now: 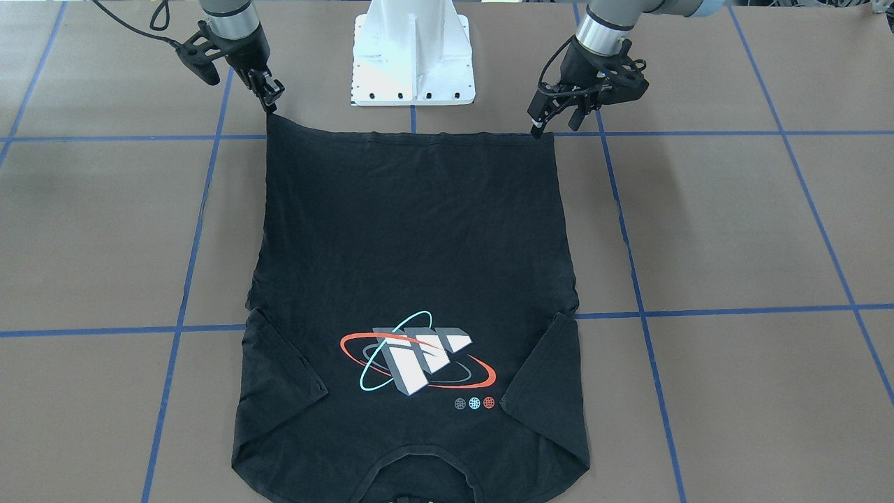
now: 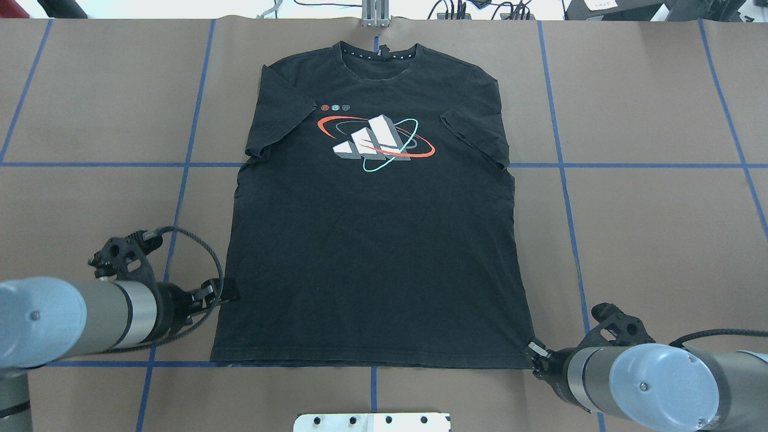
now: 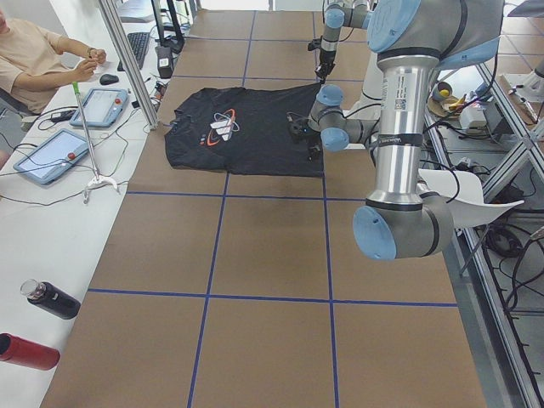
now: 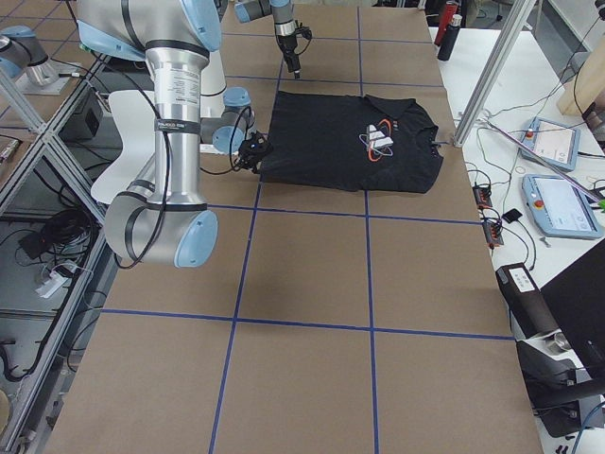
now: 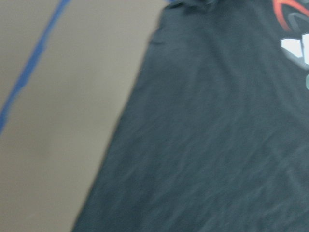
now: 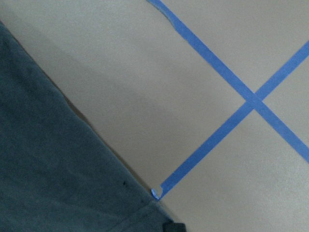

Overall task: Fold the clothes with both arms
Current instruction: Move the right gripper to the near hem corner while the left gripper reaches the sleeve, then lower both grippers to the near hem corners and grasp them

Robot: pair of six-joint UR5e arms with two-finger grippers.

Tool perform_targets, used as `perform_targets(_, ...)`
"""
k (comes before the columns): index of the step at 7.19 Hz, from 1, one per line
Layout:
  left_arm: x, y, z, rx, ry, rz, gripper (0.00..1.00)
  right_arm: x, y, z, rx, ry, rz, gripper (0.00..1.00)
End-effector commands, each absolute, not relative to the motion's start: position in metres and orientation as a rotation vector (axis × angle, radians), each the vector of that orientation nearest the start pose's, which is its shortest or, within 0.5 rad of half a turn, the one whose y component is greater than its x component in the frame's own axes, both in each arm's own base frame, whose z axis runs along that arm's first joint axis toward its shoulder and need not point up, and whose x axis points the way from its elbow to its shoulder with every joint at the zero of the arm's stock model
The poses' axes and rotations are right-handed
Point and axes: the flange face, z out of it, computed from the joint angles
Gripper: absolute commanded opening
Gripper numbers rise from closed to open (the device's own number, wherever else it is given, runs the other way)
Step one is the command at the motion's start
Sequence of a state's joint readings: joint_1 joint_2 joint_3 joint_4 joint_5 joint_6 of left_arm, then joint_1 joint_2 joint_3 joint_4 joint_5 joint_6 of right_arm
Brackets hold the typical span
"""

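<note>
1. The black T-shirt (image 2: pixel 372 240) lies flat and print-up on the brown table (image 2: pixel 660 240). Its long axis runs straight away from the robot, with the collar (image 2: pixel 378 60) at the far edge and the hem (image 2: pixel 372 363) near the white pedestal base (image 1: pixel 413 63).
2. The hem lies along a blue tape line (image 2: pixel 120 363), and broad table surface shows on either side of the shirt.
3. The right gripper (image 2: pixel 533 351) is pinched together on the hem's right corner, which peaks up slightly.
4. The left gripper (image 1: pixel 554 126) is at the hem's left corner with its fingers apart. It does not touch the cloth.
5. The logo (image 2: pixel 375 144) shows slanted white bars inside red and teal rings, with three dots (image 2: pixel 335 108) beside it. The collar tag is too small to read.
</note>
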State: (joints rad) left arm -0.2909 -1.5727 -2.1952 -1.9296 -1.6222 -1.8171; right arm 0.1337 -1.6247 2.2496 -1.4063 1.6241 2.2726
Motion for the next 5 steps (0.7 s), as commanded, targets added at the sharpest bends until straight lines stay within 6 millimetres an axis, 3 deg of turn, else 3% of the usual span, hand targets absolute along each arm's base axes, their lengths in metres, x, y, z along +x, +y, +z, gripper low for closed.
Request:
perform_targets(1, 0.423, -0.216, 0.37, -0.034, 1.01, -0.5, 0.85, -0.413, -0.189, 0.359, -0.29, -0.754, 0.772, 0.0)
perform_targets(3, 0.44, -0.209, 0.389, -0.042, 0.999, -0.487, 0.67, -0.414, -0.189, 0.36, -0.287, -0.753, 0.772, 0.0)
perform_targets(5, 0.446, -0.201, 0.396, -0.049, 0.984, -0.47, 0.64, -0.414, -0.188, 0.359, -0.289, -0.756, 0.77, 0.0)
